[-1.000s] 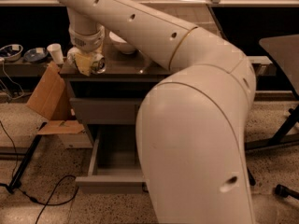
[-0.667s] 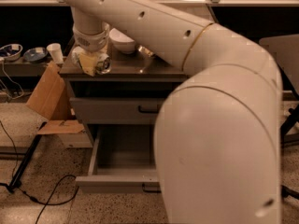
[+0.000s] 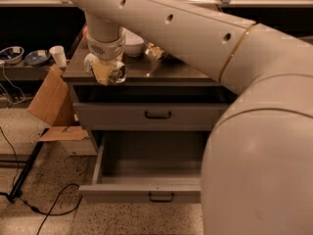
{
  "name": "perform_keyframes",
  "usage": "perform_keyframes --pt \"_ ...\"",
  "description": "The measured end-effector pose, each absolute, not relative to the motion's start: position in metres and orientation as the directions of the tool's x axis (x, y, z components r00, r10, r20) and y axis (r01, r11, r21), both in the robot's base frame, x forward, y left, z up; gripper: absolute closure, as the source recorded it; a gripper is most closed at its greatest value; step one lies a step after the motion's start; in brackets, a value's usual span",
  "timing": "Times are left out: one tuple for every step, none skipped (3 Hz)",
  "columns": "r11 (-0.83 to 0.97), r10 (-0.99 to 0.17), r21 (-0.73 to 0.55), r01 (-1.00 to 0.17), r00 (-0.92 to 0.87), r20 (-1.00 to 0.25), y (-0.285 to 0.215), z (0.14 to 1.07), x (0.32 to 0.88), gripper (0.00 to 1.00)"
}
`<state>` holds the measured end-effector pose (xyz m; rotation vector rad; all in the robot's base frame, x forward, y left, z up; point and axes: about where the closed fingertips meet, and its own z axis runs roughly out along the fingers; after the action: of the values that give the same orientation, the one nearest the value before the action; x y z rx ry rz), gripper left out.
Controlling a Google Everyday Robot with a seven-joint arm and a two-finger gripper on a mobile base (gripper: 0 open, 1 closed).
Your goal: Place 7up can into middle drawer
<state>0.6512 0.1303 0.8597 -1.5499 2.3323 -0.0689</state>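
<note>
My gripper (image 3: pixel 105 73) hangs over the front left edge of the cabinet top (image 3: pixel 171 71). Its yellowish fingers (image 3: pixel 100 72) are shut on the 7up can (image 3: pixel 118 73), of which an end shows on each side of them. The middle drawer (image 3: pixel 146 181), the lower of the two fronts, is pulled open below and to the right of the gripper, and its inside looks empty. Its dark handle (image 3: pixel 161 197) faces the camera. The drawer front above it (image 3: pixel 146 115) is nearly shut.
A white bowl (image 3: pixel 133 43) and a crumpled shiny item (image 3: pixel 155 51) sit on the cabinet top behind the gripper. A cardboard box (image 3: pixel 51 102) leans at the left, with a paper cup (image 3: pixel 58 56) and bowls (image 3: pixel 12 54) behind it. Cables (image 3: pixel 49 204) lie on the floor. My arm (image 3: pixel 259 146) fills the right side.
The gripper with the can has moved a little right and forward, from over the cabinet top's left part to its front edge. The arm's bulk has swung right.
</note>
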Motion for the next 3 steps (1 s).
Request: perform_keyframes --pt "0.406 -0.901 -0.221 -0.887 -0.348 -0.260 0.122 0.852 0.622 1.00" --pt "0.396 -0.904 -0.221 -0.891 -0.335 -0.265 0.122 0.841 0.603 1.00" --pt "0.391 -0.905 -0.226 -0.892 -0.328 -0.271 0.127 0.813 0.587 1.00"
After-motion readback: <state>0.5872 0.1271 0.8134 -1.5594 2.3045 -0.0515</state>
